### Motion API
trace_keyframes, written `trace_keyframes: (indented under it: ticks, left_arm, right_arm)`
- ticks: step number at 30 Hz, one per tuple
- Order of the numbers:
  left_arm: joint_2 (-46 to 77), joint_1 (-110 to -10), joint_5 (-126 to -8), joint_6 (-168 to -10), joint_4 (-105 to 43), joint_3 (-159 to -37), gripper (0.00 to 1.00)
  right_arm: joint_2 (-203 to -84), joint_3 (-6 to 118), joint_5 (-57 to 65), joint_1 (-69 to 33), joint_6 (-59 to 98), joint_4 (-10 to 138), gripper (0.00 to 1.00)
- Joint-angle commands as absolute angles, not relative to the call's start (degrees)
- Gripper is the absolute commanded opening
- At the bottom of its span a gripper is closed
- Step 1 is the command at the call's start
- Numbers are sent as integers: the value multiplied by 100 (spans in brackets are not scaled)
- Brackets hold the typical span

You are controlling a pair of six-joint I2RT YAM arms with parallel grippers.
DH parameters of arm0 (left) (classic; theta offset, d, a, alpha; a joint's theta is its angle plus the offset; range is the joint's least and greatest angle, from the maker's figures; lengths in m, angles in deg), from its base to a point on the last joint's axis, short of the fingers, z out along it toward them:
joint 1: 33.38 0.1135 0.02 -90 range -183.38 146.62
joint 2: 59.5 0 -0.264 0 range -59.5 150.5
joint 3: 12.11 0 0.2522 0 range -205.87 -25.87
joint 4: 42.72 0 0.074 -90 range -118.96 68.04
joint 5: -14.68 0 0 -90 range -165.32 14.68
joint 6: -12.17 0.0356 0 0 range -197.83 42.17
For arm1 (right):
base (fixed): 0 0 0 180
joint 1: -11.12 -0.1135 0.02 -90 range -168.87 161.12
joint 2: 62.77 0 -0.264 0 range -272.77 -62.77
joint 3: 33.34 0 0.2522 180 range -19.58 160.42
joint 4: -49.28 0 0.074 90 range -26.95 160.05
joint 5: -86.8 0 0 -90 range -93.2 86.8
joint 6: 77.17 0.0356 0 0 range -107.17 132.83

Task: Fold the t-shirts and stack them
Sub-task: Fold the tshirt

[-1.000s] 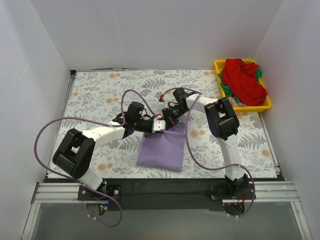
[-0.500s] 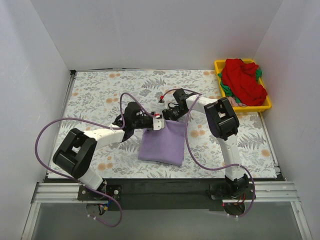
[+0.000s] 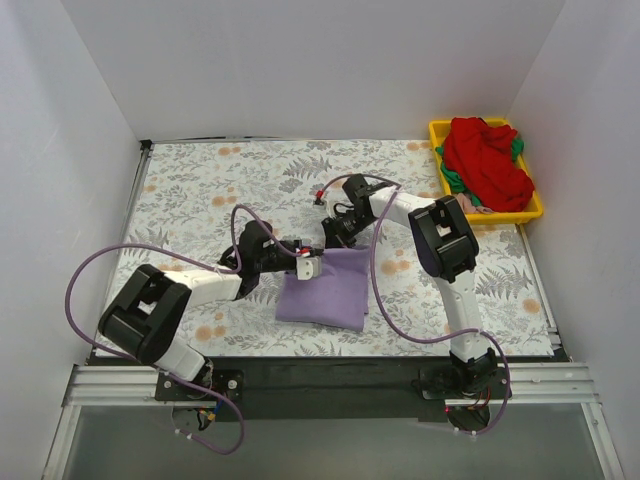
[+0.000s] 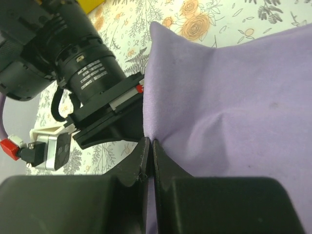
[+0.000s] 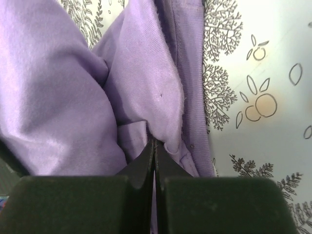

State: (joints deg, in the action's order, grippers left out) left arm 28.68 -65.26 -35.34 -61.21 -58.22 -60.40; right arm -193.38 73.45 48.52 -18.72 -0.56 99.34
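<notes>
Floral-patterned cloth lay spread under everything. Two grippers met at one lavender shirt, which rested as a folded rectangle near the middle of that cloth, toward the near edge. The left gripper was raised at the shirt's far left corner, its fingers pressed together on the hem. The wrist view showed the purple edge pinched between them. The right gripper sat at the shirt's far edge, likewise closed on a fold of purple cloth. Far right, one yellow tray held a heap of clothes: one red shirt on top, with green cloth and a pale pink scrap peeking out beneath.
</notes>
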Motion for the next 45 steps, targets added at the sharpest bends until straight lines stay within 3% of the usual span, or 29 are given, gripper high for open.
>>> trace_keyframes:
  ticks: [1,18,45]
  left_arm:
    - [2400,-6502,-3314,-5692,-6113,-5866,0]
    - [2311,-6511,-3234,-5410,-6482,-5646,0]
    - [3445,-6450,-4096,-5243,-8037,-5813,0]
  right_arm:
    - [-18942,7744,4576,-1920,-255,10224,1]
    - [-19917,8185,4232,-1955,-598,10348,1]
    - [-19768,7912,4452,-2052,-923,10453,1]
